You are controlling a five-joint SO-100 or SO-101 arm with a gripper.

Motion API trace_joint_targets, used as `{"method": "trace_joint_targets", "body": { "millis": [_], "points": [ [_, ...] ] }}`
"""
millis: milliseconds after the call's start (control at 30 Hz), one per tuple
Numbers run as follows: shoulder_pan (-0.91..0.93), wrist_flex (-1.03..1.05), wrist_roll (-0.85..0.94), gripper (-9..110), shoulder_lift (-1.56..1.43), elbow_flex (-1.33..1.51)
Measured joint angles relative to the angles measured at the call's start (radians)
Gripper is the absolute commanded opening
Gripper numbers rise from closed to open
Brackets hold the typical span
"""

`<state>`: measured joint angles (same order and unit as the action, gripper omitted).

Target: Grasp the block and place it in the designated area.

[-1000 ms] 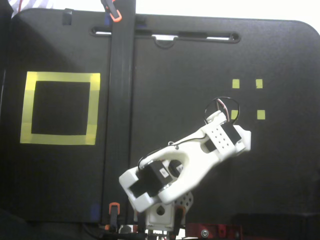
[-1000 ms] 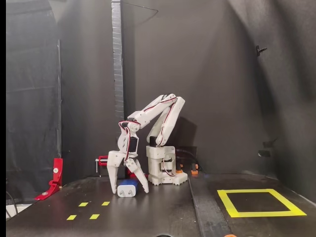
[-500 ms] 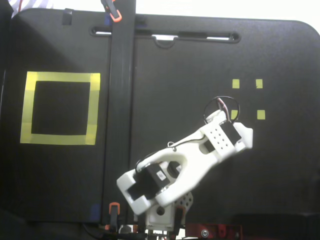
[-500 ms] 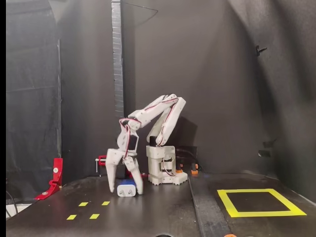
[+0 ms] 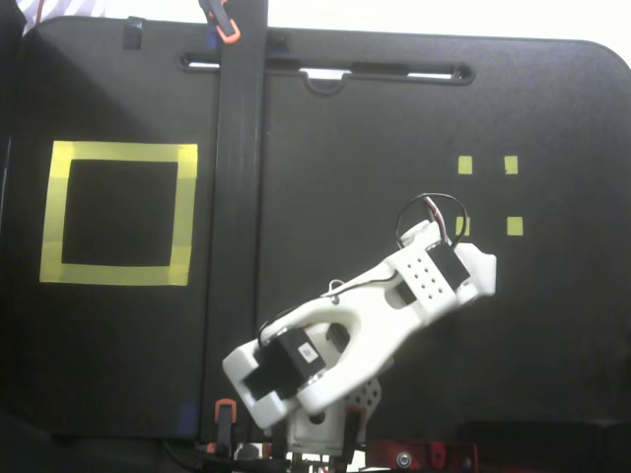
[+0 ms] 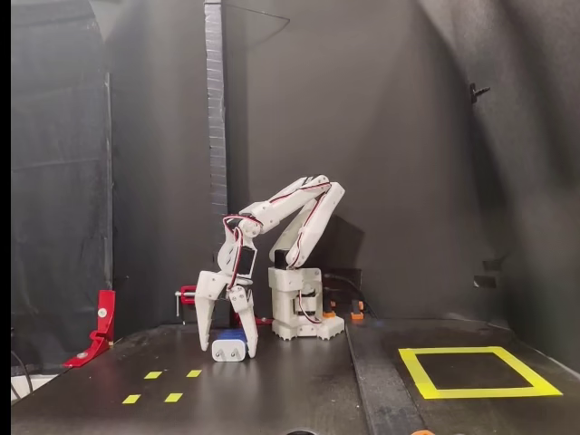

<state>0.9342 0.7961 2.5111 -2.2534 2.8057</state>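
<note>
Block (image 6: 228, 347) sits on the dark surface (image 6: 299, 390) in the side-on fixed view, low between the two white fingers of the hand (image 6: 227, 349), which straddle it from above; whether the fingers press its sides or stand just off them cannot be told at this size, so the grip is uncertain. In the top-down fixed view the arm (image 5: 365, 315) covers the block entirely, reaching toward the small yellow tape squares (image 5: 511, 165) at the right. The designated area (image 5: 118, 213), a large yellow tape outline, lies well apart at the left of that view and at the right of the side-on view (image 6: 476, 372), with nothing inside it. Judged from this, the task is at the grasping step: the hand is placed around the block, while the lift, the carry across the surface and the release inside the outline all remain.
</note>
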Motion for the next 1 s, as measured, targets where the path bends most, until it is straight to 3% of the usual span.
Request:
{"method": "trace_joint_targets", "body": {
  "millis": [200, 300, 1000],
  "points": [
    [0.005, 0.129, 0.000, 26, -0.035, -0.002],
    [-0.009, 0.167, 0.000, 20, -0.051, 0.006],
    [-0.017, 0.176, -0.006, 19, -0.038, -0.044]
  ]
}}
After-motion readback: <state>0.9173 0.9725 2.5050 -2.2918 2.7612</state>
